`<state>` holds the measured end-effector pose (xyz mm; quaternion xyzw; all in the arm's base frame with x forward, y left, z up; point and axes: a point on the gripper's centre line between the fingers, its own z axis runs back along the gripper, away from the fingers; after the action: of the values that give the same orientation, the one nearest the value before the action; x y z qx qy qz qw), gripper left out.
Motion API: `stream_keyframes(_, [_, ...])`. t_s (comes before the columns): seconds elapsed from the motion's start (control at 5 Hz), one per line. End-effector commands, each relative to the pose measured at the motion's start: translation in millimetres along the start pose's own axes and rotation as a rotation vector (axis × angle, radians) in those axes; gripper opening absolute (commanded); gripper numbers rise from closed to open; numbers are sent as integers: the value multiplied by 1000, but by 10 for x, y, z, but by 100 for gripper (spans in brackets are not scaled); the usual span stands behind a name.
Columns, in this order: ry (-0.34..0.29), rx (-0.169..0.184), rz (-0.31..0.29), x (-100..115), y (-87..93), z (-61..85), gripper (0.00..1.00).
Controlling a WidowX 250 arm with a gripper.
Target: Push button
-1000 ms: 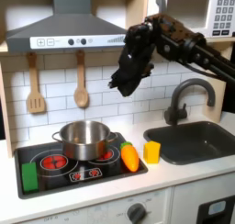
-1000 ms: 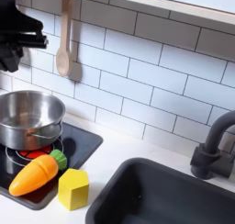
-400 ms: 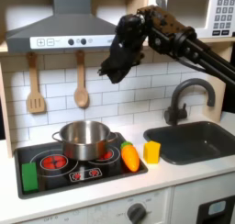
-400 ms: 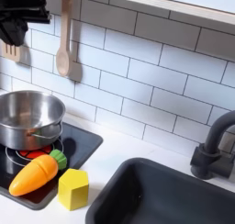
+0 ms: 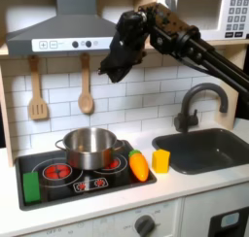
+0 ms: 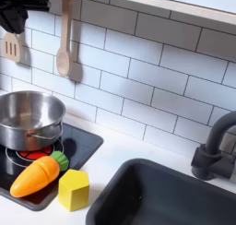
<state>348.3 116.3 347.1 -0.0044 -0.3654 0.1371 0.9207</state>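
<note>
While your gripper (image 5: 110, 70) hangs before the tiles, jaw state unclear, the range hood's buttons (image 5: 82, 44) sit just above it and slightly toward the first exterior view's left.

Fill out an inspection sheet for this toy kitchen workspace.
Surface: white counter with black stovetop.
Job's things: buttons on range hood front, not yet touched.
Clutter: steel pot on stovetop; toy carrot, yellow block, green piece beside it.
Grippers: gripper raised near the hood's right end; open or shut unclear.
Cables: black cable along the arm's underside.
Surroundings: spatula and wooden spoon hung on tiled wall; sink, faucet, microwave.
</note>
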Motion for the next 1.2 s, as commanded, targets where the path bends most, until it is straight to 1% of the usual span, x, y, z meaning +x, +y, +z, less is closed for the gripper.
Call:
stream_keyframes(0.0, [-56,2,-7,175,-1,20,0])
stream_keyframes(0.2, [-100,5,-8,273,37,85,0])
stream_keyframes(0.4, [-127,3,-32,330,14,116,0])
stream_keyframes(0.6, [-154,18,-24,420,86,143,0])
stream_keyframes(0.8, [-167,8,-26,487,70,109,0])
stream_keyframes(1.0, [-190,7,-32,565,45,101,0])
